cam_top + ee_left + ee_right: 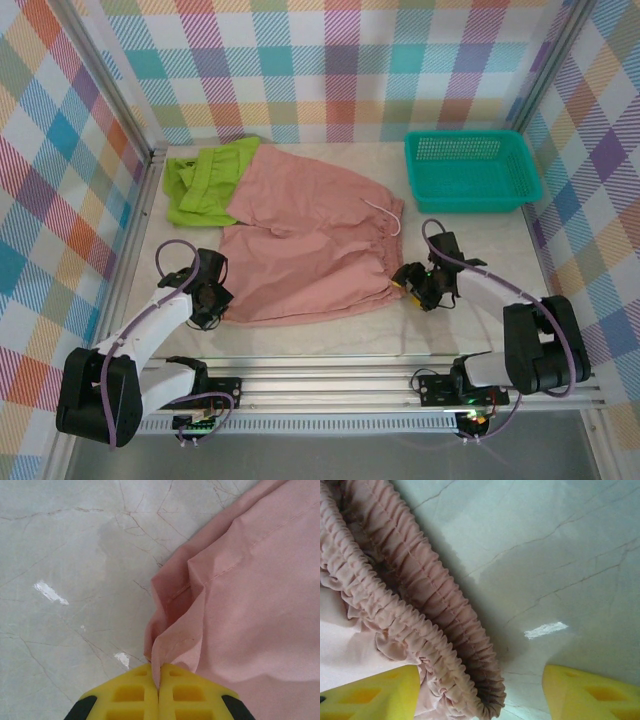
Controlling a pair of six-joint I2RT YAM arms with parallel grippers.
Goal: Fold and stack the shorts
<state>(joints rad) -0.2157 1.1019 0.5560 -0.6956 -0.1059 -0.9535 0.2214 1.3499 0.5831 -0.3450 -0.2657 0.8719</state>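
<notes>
Pink shorts (310, 240) lie spread flat on the marble surface (480, 240), left of the teal mesh basket (470, 170) and nearer the arm bases than it. Their waistband (420, 605) is the edge facing the basket side. Lime green shorts (205, 185) are bunched much further left of the basket, level with it, with one edge under the pink pair.

Left hand (159, 680): clenched, with a fold of pink leg hem pinched between the yellow fingers. This is the near corner furthest from the basket.

Right hand (480, 700): released. The fingers straddle the near end of the gathered waistband, one against the fabric and the other on bare marble across a clear gap. No grip yet.

Why this setup, as I read it: one hand on each near corner, so the near edge can lift evenly and go over in one fold with no twist.

Task is early. Pink pair is unfolded, green pair untouched, nothing stacked.

Risk: the elastic is thick and doubled, so the right hand may catch one layer only.
</notes>
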